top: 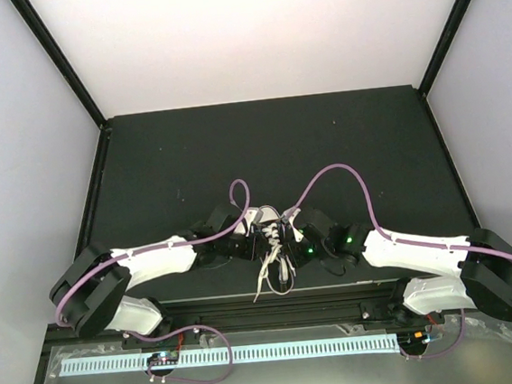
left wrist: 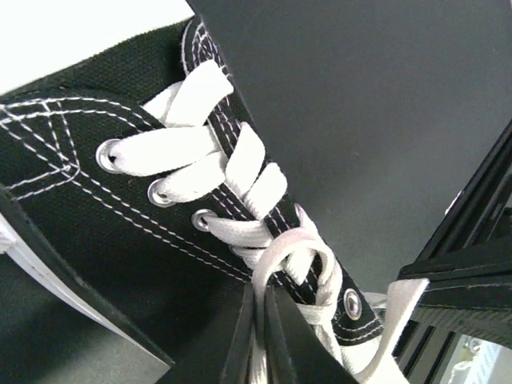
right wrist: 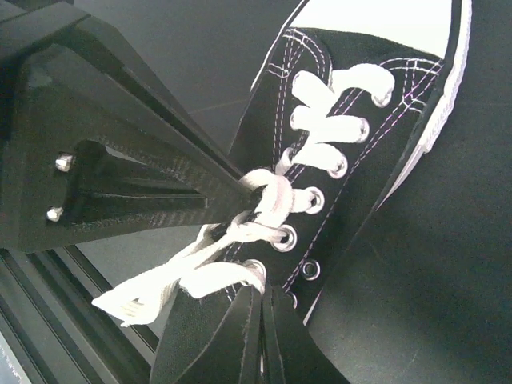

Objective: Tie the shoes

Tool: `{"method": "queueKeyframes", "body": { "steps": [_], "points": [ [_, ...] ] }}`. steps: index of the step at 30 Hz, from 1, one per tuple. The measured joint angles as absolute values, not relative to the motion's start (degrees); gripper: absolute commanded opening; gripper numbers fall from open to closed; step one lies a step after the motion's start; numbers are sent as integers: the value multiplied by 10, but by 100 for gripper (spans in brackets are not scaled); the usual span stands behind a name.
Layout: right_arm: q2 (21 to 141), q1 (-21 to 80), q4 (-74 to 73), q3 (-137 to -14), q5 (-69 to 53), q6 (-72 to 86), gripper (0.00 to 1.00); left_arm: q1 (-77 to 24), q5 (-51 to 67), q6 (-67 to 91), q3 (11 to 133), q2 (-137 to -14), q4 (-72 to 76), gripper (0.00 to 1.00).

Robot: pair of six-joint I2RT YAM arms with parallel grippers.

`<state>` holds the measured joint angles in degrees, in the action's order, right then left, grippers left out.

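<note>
Closest in, loose ends of the white laces [top: 266,280] spill toward the table's near edge. Just beyond, both arms crowd the black sneaker [top: 269,234], which sits at the near middle of the dark table [top: 261,146], toe pointing away. The left gripper [left wrist: 258,320] has its fingers squeezed on a strand of lace, at the loop by the upper eyelets [left wrist: 160,192]. The right gripper [right wrist: 262,312] has its fingers pressed together at the shoe's collar; whether lace is caught there, I can't tell. Farthest out, the white toe cap [right wrist: 384,16].
</note>
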<state>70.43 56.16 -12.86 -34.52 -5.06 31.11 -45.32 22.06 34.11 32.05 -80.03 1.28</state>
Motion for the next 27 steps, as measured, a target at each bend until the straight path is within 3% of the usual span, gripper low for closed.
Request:
{"method": "queueKeyframes", "body": {
  "steps": [6, 13, 27],
  "points": [
    [701, 562, -130, -345, -49, 312, 2, -453, 219, 348, 317, -796, 23, 2],
    [697, 562, -133, -358, -47, 301, 2, -453, 197, 367, 288, -711, 64, 2],
    [779, 561, -93, -398, -71, 292, 2, -453, 194, 374, 286, -714, 70, 2]
  ]
}}
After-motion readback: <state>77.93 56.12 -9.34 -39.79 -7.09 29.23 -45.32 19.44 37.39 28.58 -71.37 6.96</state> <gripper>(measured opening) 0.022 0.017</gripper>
